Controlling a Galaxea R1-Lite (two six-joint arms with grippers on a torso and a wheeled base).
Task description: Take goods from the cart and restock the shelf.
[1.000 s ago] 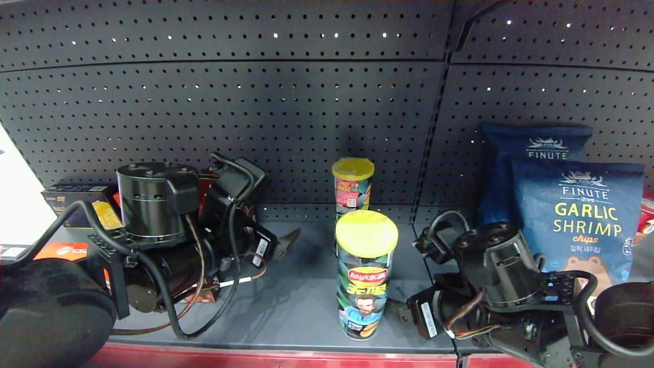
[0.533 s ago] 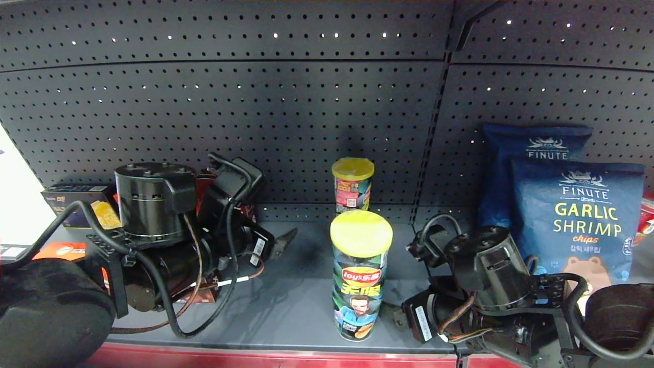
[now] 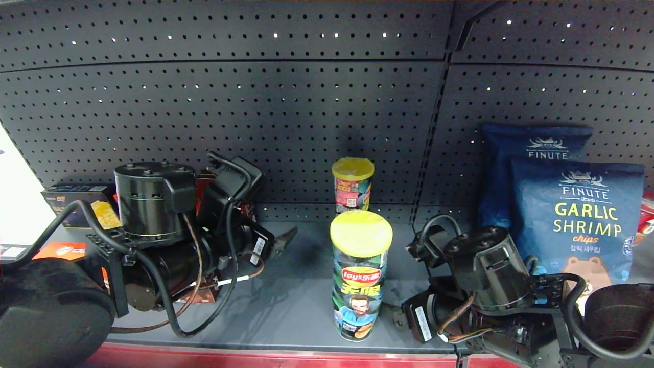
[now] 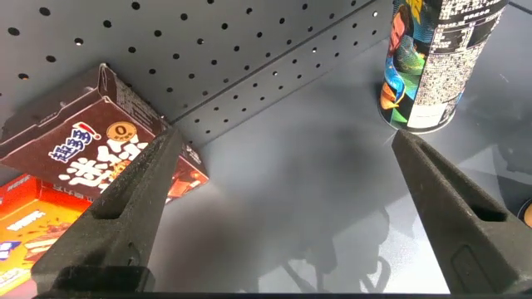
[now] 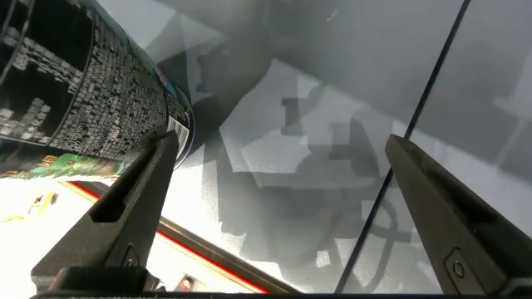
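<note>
A tall chip can (image 3: 360, 276) with a yellow lid stands upright near the front of the grey shelf (image 3: 296, 301). A second, like can (image 3: 352, 184) stands behind it against the pegboard. My left gripper (image 3: 285, 238) hovers low over the shelf to the left of the cans; its fingers are open and hold nothing (image 4: 283, 208), with a chip can (image 4: 432, 58) beyond them. My right gripper (image 5: 287, 208) is open just right of the front can (image 5: 83, 91), which stands outside its fingers, touching the left one.
Two blue shrimp-chip bags (image 3: 577, 220) stand at the right, past a shelf upright (image 3: 434, 133). Boxes (image 3: 76, 197) sit at the left, among them a brown one (image 4: 91, 141) and an orange one (image 4: 25, 224). A red strip (image 3: 281, 355) marks the shelf's front edge.
The front can has shifted a little to the left, and my right arm has drawn slightly left and down. The left arm has edged slightly left.
</note>
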